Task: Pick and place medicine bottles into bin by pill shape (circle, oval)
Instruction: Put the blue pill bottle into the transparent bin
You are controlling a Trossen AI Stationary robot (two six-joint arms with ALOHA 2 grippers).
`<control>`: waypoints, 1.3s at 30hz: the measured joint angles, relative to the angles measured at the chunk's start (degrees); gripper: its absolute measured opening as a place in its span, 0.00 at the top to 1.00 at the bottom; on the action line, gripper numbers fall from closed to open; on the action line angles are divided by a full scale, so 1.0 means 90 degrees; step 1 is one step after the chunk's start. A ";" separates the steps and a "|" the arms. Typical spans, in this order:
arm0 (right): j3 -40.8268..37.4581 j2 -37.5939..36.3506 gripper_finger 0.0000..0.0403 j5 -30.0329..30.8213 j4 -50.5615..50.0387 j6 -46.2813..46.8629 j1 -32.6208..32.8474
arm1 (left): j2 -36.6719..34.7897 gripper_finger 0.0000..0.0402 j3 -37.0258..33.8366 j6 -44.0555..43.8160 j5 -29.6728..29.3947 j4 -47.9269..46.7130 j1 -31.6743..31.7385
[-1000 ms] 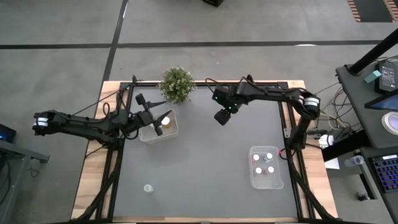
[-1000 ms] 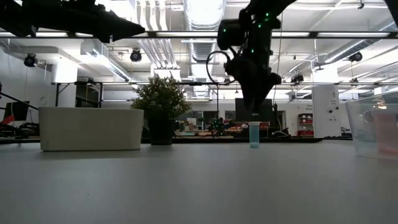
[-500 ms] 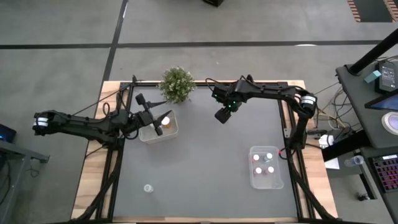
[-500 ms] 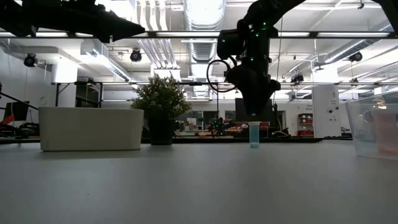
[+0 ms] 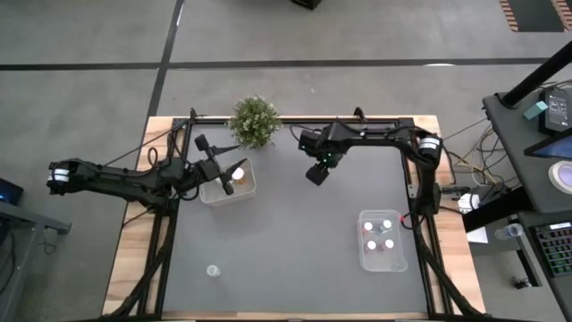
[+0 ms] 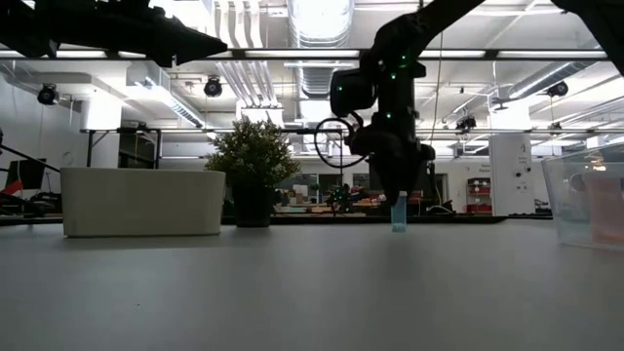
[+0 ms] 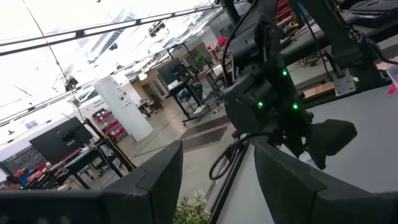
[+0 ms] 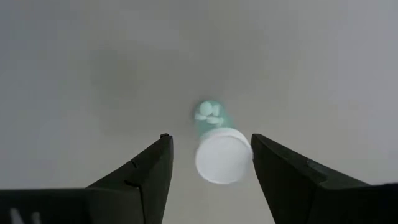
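Note:
A small bottle with a white cap (image 8: 222, 155) and white pills stands upright on the table's far middle (image 6: 399, 212). My right gripper (image 8: 208, 140) points straight down over it (image 5: 315, 172), open, one finger on either side of the cap; no touch shows. My left gripper (image 7: 217, 149) hangs open with nothing in it above the white bin (image 5: 228, 183) at the far left, where a bottle (image 5: 238, 172) lies. A clear bin (image 5: 382, 240) at the right holds several white-capped bottles. One more bottle (image 5: 213, 269) stands near the front left.
A green potted plant (image 5: 255, 121) stands at the far edge beside the white bin. In the low view the white bin (image 6: 141, 202) and the plant (image 6: 252, 166) are at the left and the clear bin (image 6: 590, 200) at the right. Bare grey tabletop lies between them.
My right gripper has come down toward the white-pill bottle, shifting slightly toward the table's left, still pointing down with its fingers as far apart as before. The bottle has stayed where it was.

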 joint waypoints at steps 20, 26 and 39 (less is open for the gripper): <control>0.0000 0.0000 0.70 0.0022 -0.0001 -0.0010 0.0025 | 0.0000 0.55 0.0000 0.0002 0.0000 -0.0002 0.0000; 0.0000 0.0000 0.73 0.0022 -0.0005 -0.0009 0.0025 | 0.0000 0.55 0.0000 0.0002 0.0000 -0.0003 0.0000; 0.0000 -0.0355 0.72 0.0024 -0.0098 0.0049 0.0101 | 0.0000 0.55 0.0000 0.0007 0.0000 -0.0002 0.0000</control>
